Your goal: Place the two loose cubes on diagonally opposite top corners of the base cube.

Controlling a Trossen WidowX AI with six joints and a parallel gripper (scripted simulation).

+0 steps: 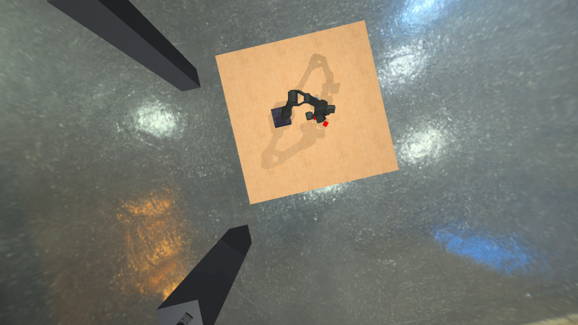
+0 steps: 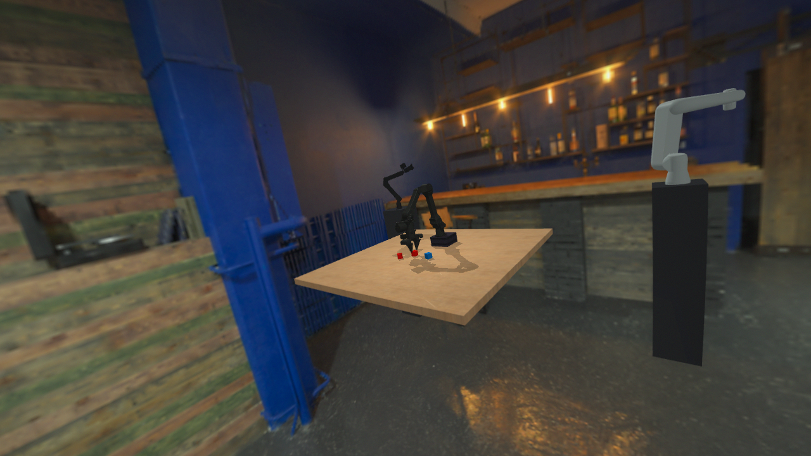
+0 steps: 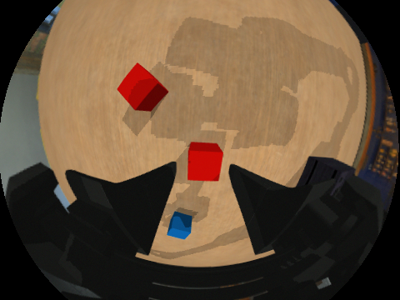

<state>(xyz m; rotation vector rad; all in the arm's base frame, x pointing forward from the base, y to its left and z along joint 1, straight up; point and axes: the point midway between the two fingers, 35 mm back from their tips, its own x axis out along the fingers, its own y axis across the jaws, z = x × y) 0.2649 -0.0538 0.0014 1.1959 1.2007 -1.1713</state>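
Note:
A red cube (image 1: 314,118) (image 2: 414,253) (image 3: 204,164) sits on the table, showing between my fingertips in the wrist view. My gripper (image 2: 414,249) (image 3: 202,167) is open and points down over it, with a gap on both sides of the cube; the exact fingertip height is hard to tell. A second red cube (image 1: 325,123) (image 2: 400,255) (image 3: 142,87) lies turned at an angle to the first, at upper left in the wrist view. The blue cube (image 1: 316,98) (image 2: 427,255) (image 3: 180,225) stands on the table with nothing on top. The arm partly covers it in the top view.
The square wooden table (image 1: 355,153) (image 2: 481,283) (image 3: 83,146) carries my arm's dark base block (image 1: 281,121) (image 2: 443,240) (image 3: 318,172). Arm shadows fall across the table around the cubes. A pale robot arm (image 2: 669,135) stands on a dark pedestal away from the table.

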